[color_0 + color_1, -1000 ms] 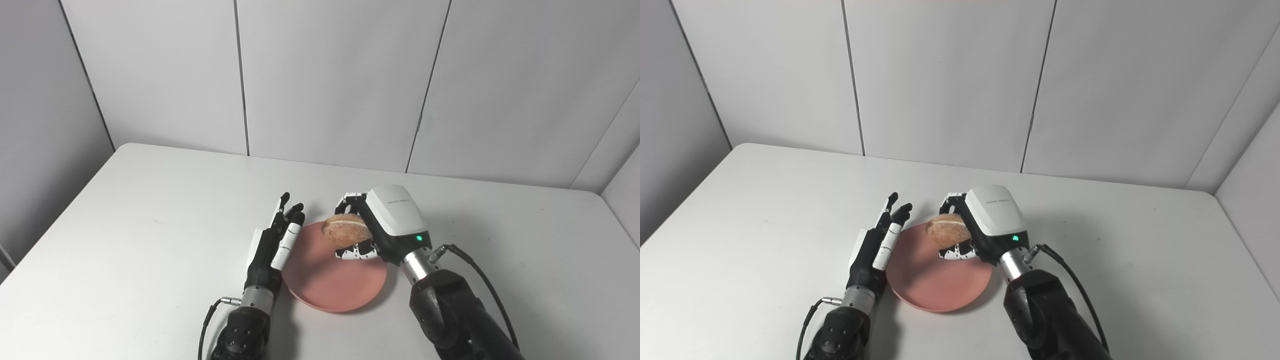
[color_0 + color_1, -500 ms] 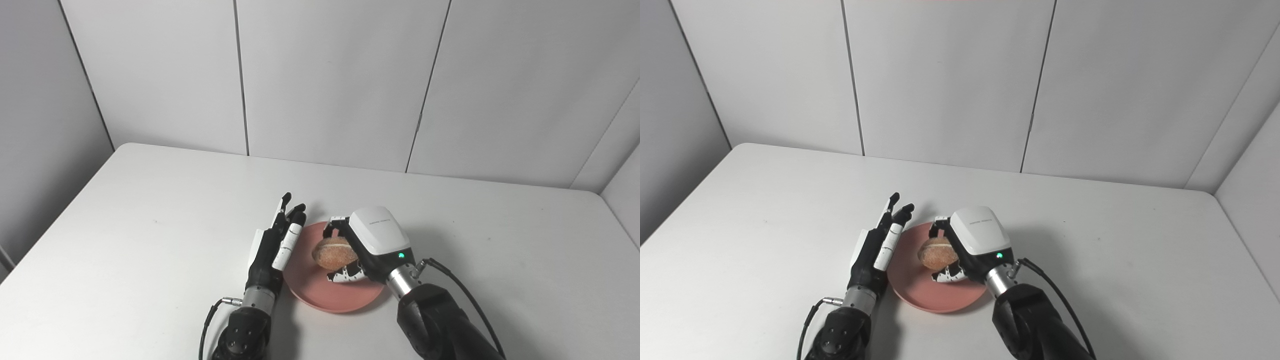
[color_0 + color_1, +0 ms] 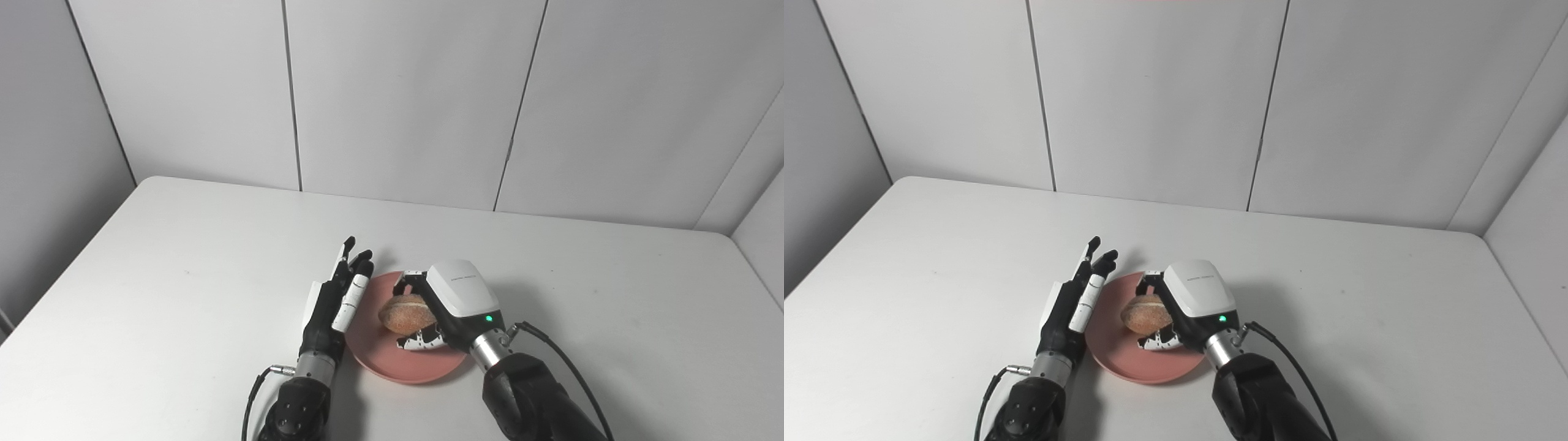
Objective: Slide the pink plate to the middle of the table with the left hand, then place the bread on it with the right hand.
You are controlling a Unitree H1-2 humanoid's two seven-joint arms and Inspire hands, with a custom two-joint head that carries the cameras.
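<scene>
Now, left eye: white matte table (image 3: 184, 294), grey panelled walls. Right hand (image 3: 450, 306), lower than a second ago, clasps the round brown bread roll (image 3: 405, 313) over the round pink plate (image 3: 380, 358).

Right eye: left hand (image 3: 1075, 306), fingers straight and together, flanks the plate's left rim; open table all around.

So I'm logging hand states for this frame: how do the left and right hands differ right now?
The left hand is open, fingers straight and holding nothing; the right hand is shut on the bread. The left hand stands edge-up beside the pink plate's left rim; the right hand is over the plate. Both are low, at the plate.
</scene>
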